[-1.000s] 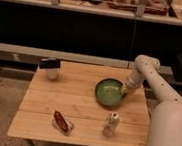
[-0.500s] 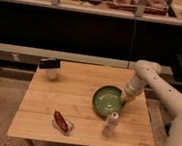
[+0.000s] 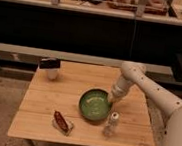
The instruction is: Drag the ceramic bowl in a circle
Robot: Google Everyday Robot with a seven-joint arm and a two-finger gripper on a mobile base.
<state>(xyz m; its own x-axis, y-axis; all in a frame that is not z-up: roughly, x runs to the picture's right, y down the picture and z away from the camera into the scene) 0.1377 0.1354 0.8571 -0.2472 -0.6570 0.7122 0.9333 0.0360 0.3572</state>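
Camera view: closed end effector (image 3: 111, 98) presses upright, round ceramic bowl (image 3: 95, 105) rim.

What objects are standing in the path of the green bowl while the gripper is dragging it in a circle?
The gripper is shut on the ceramic bowl's right rim, with nothing between them. A small clear bottle stands close off the bowl's front right, and a red packet lies front left; both could block a wide circle.
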